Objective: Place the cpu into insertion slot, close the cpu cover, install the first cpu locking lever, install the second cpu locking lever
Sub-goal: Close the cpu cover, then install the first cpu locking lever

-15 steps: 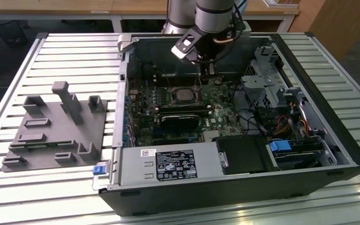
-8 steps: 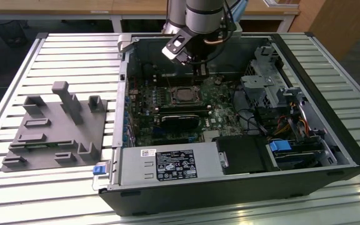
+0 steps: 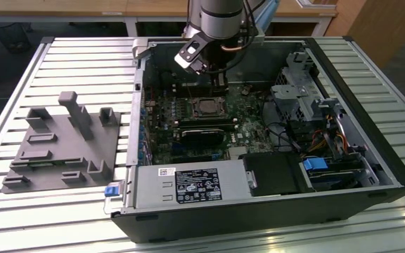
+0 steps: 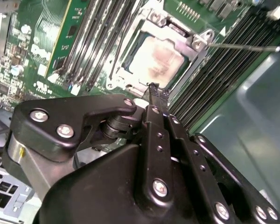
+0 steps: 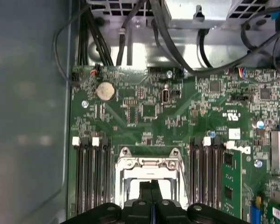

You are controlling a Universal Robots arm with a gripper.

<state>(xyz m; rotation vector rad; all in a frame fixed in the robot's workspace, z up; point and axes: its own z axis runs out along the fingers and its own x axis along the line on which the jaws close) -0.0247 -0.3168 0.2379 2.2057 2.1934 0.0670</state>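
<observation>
Silvery-grey with a smeared top, the one cpu [image 4: 155, 57] sits flat in the slot [image 4: 129, 59]. The single silver cover [image 4: 191, 53] lies down around it, so the chip shows through its window. One thin metal lever [image 4: 242, 46] runs out from a corner of the cover over the memory slots; whether it is latched I cannot tell.

The hand [image 4: 153, 91] hangs just above an edge of the cover. Its two black fingers are pressed together to a single tip and pinch nothing.

Around the slot lies the green board [image 5: 177, 116]. Long black memory slots [image 5: 91, 172] flank the cover, what look like four on each side, though the hand hides their lower ends. One round coin cell [image 5: 106, 91] sits farther up the board, and black cables hang beyond its edge.

In the exterior view the board lies inside one open black case [image 3: 259, 216]. A silver power supply [image 3: 188, 184] is at the near wall and drive bays are on the exterior view's right. One arm [image 3: 220, 16] reaches down into the case from the far side.

The case rests on a bench [image 3: 83, 58] of pale metal slats. One grey fixture [image 3: 61, 142] with upright posts stands on the slats at the exterior view's left, apart from the case. Behind the bench are wooden furniture [image 3: 371, 21] and a dark floor.
</observation>
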